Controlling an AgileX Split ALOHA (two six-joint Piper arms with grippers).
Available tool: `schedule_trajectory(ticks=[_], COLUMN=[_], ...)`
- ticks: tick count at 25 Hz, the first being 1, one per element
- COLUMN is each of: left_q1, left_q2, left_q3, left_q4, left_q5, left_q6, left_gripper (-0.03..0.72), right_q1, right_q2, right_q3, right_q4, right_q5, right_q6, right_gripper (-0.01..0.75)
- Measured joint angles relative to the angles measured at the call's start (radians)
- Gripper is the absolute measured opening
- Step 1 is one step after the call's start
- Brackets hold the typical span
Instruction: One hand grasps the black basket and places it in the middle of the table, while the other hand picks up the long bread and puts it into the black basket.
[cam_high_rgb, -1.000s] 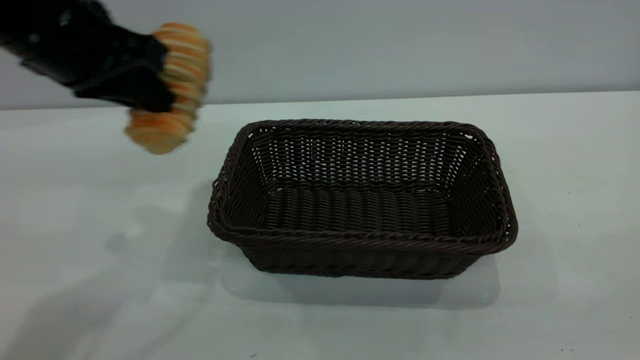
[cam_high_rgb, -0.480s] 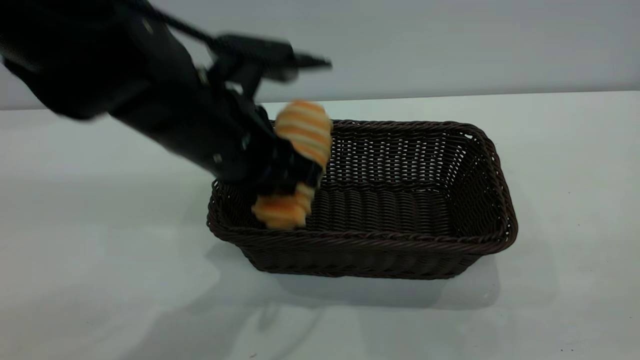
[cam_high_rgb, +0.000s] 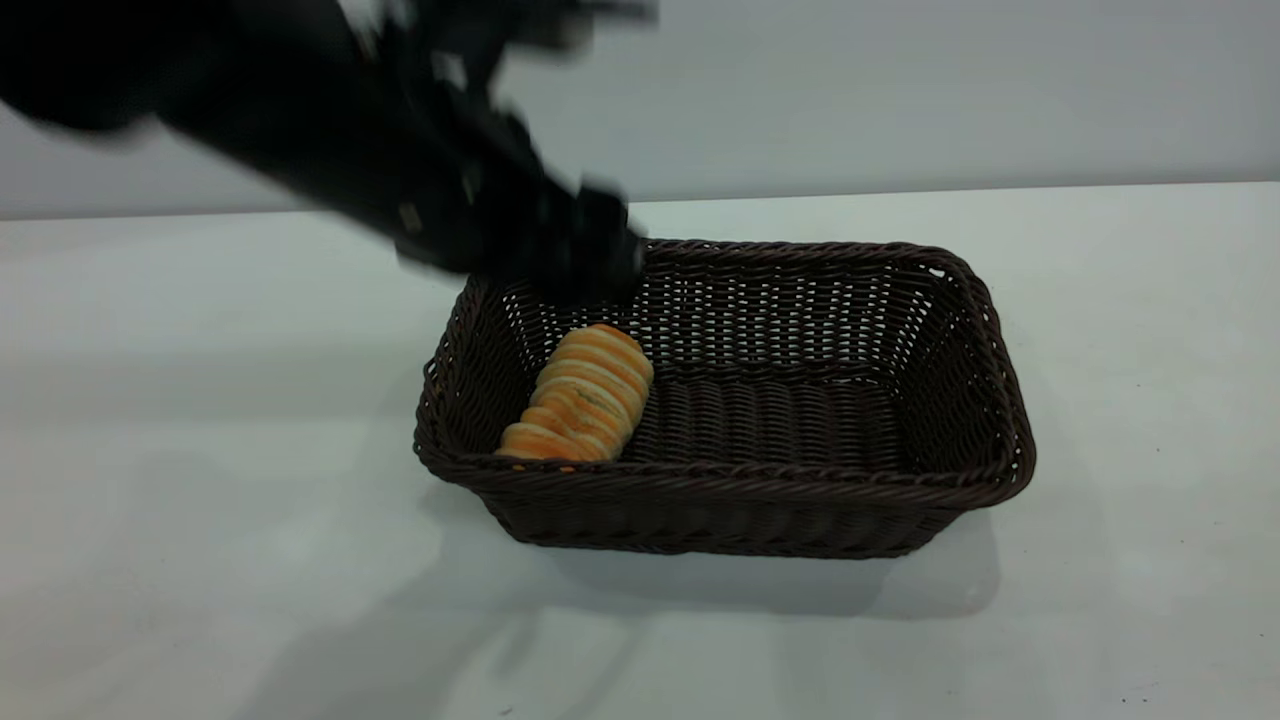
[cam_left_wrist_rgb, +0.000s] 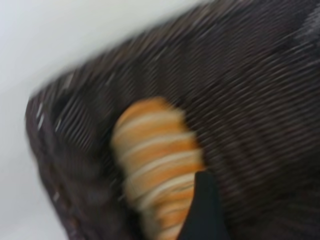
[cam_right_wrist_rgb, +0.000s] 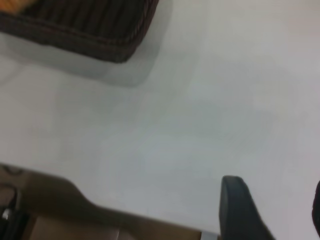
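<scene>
The black basket (cam_high_rgb: 720, 485) stands in the middle of the white table (cam_high_rgb: 200, 520). The long bread (cam_high_rgb: 580, 395) lies free inside it at its left end, leaning toward the left wall. My left gripper (cam_high_rgb: 590, 250) hovers blurred over the basket's back left rim, open and empty, a little above the bread. In the left wrist view one dark finger (cam_left_wrist_rgb: 202, 210) shows beside the bread (cam_left_wrist_rgb: 155, 155), with the basket's weave (cam_left_wrist_rgb: 250, 100) all round. My right gripper (cam_right_wrist_rgb: 277, 210) is open and empty over bare table, away from the basket's corner (cam_right_wrist_rgb: 90, 30); it is out of the exterior view.
A grey wall runs behind the table. The right wrist view shows the table's edge with brown floor (cam_right_wrist_rgb: 75, 215) beyond it. The basket's right part (cam_high_rgb: 800, 420) holds nothing.
The left gripper carried the bread from the far left over the basket, let it go, and has risen toward the back. The bread now rests in the basket. The basket has not moved.
</scene>
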Motion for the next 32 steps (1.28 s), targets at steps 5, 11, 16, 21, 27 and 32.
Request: schedule_trajectory(ticks=[5,11,16,21,27,32], left_q1=[0.000,0.000,0.000,0.000,0.000,0.000], left_q2=[-0.261,-0.523,-0.690,-0.839,-0.984,-1.115], left_q3=[0.000,0.000,0.004,0.008,0.087,0.285], left_q4=[0.015,0.114,0.405,0.670,0.764,0.766], left_q5=[0.267,0.531,0.768,1.037,1.233,1.214], left_q6=[0.015,-0.112,-0.343,-0.564,-0.674,-0.719], left_gripper=[0.596,0.564,0.563,0.563,0.563,0.563], right_q1=[0.018,0.028,0.030,0.030,0.030,0.030], right_q2=[-0.112,-0.127,-0.127,-0.127,-0.127,-0.127], right_q3=[0.000,0.000,0.000,0.000,0.000,0.000], right_q4=[-0.006,-0.007,-0.007,-0.007,-0.001,0.004], right_q5=[0.000,0.001,0.001,0.001,0.001,0.001], right_q6=[0.000,0.000,0.000,0.000,0.002,0.005], right_gripper=[0.367,0.367,0.367,0.367,0.367,0.410])
